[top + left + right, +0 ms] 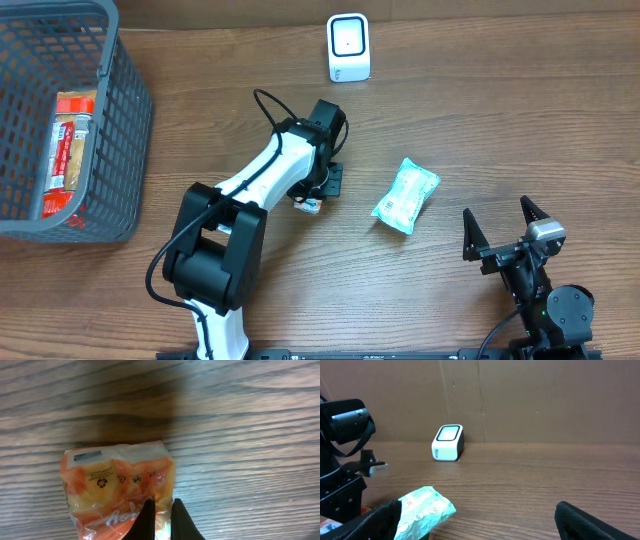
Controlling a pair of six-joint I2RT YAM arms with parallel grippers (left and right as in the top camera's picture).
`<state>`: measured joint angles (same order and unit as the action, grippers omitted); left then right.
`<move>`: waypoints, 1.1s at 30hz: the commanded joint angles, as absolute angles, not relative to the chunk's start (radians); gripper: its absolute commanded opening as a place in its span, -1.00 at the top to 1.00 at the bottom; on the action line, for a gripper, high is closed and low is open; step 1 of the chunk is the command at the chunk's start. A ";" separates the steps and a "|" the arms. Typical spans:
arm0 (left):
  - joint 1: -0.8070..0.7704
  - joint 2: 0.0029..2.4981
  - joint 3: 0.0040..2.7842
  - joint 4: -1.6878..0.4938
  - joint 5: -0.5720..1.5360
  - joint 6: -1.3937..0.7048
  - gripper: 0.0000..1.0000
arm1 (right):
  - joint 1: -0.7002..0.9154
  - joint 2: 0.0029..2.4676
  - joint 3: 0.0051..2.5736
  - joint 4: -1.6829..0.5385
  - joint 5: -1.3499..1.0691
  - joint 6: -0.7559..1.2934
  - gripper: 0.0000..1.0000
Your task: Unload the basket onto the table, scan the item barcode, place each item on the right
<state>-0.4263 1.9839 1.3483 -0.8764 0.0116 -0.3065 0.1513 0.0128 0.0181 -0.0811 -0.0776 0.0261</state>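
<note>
Orange packet (117, 482) is the item in hand: a crinkly plastic pouch printed in orange and white, with recycling marks near its sealed top edge, lying low over the wooden table (480, 110) near the middle, under the left arm. It looks light, soft and slippery, likely to fold or swing when lifted, so a firm pinch on a flat sealed edge seems the safest hold, leaving the printed faces uncovered. No barcode shows on the face the left wrist camera sees, so the packet may need turning before it is presented. The left gripper (162, 510) has its two fingers drawn together on the lower part of the pouch, film pinched between them. Just to the right, a teal packet (406, 196) lies flat and untouched. The white scanner (348, 48) stands well apart at the far edge, its window facing the arms. The right gripper (503, 222) waits near the front edge with fingers spread wide, holding nothing. A grey basket (125, 120) holding another snack sits at the far left.
</note>
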 commanded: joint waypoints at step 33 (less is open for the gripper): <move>-0.525 1.978 1.465 -1.017 -0.331 -0.393 0.81 | 0.148 0.004 0.008 -0.077 -0.073 0.021 -1.00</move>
